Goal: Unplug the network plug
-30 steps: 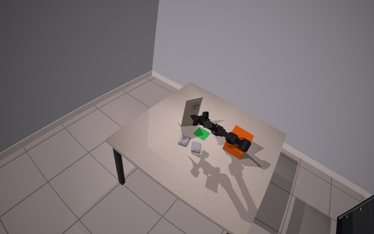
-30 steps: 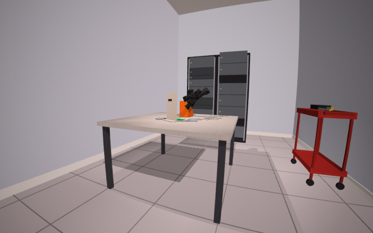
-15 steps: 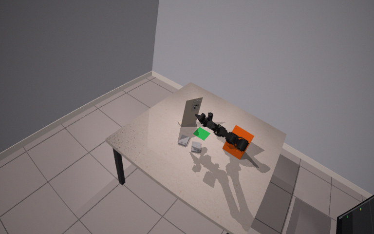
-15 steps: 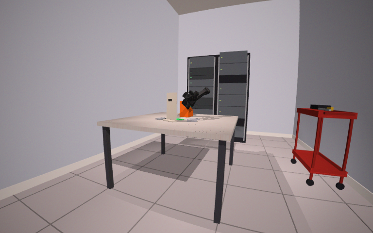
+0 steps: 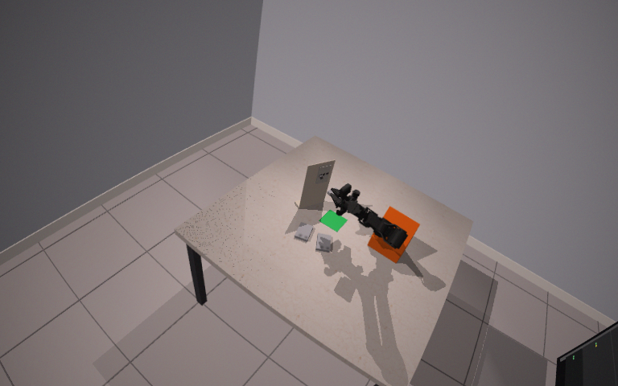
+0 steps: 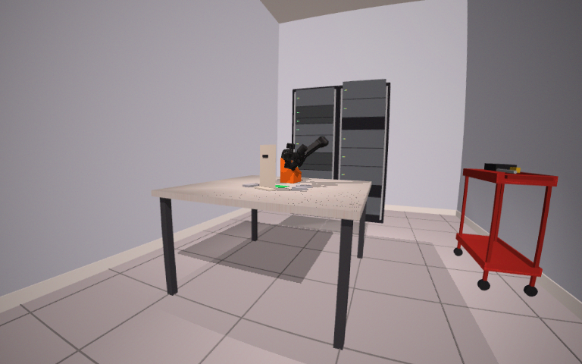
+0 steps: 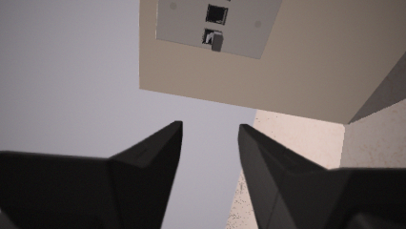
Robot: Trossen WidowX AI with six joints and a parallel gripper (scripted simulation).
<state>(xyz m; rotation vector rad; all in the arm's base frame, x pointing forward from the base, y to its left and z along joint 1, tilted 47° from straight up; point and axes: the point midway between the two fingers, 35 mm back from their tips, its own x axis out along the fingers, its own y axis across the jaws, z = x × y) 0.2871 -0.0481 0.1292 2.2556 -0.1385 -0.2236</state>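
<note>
Grey walls frame the counter; my fingers, part-closed on nothing, point at the upright panel, where the network plug sits socketed ahead, above their line.

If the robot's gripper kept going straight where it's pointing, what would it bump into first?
Probably the upright panel, near its lower edge. The gripper, partly closed and holding nothing, aims below the plug in its socket. Depth is hard to judge, so it might slip just under.
</note>
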